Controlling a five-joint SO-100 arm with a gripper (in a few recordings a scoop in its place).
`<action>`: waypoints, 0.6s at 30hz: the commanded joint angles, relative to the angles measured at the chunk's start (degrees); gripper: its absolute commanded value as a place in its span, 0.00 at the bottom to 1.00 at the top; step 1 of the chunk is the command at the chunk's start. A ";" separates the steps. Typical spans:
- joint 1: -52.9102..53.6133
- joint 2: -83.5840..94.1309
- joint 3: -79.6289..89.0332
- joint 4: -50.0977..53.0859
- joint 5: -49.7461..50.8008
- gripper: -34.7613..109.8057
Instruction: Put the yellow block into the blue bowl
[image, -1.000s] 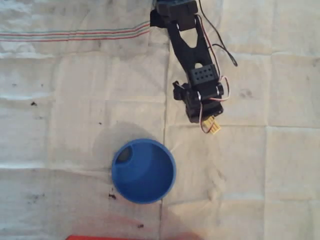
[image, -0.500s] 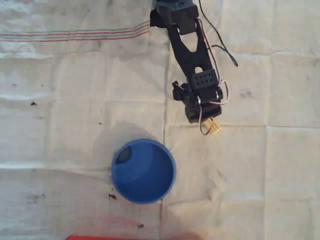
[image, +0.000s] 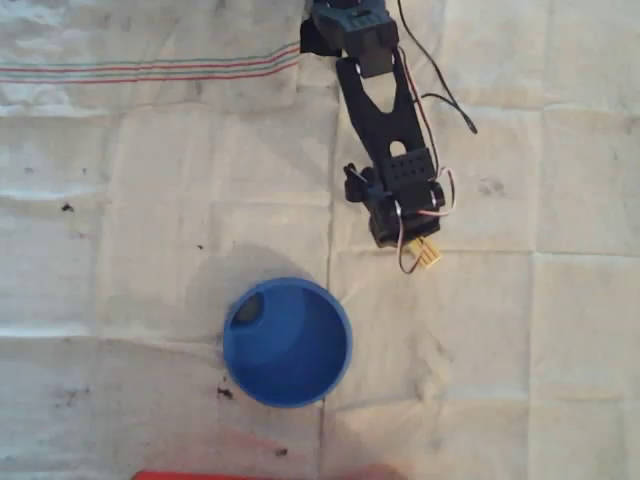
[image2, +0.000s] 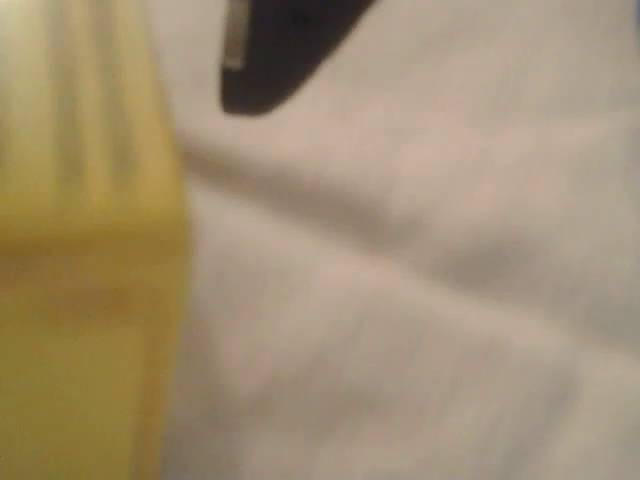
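In the overhead view the yellow block (image: 429, 256) pokes out up-right of the blue bowl (image: 287, 341), mostly hidden beneath the gripper (image: 405, 245), long axis and finger spread unclear.

Looks like your home hobby setup: creased, stained white cloth (image: 150, 200) with striped border as tabletop, loose wires (image: 440, 100) on arm.

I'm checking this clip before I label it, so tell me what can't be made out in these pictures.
- Overhead view: most of the yellow block is hidden under the arm; only one end pokes out.
- Overhead view: the hand is covered by the wrist, so whether it is closed cannot be told.
- Wrist view: the yellow block is blurred and cut by the left edge.
- Overhead view: the dark patch inside the blue bowl is too small to identify.
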 joint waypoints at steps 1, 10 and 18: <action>-0.26 1.58 -3.78 -0.62 0.26 0.42; -0.26 2.20 -3.87 -0.62 1.76 0.22; -0.26 5.71 -5.89 0.26 9.93 0.24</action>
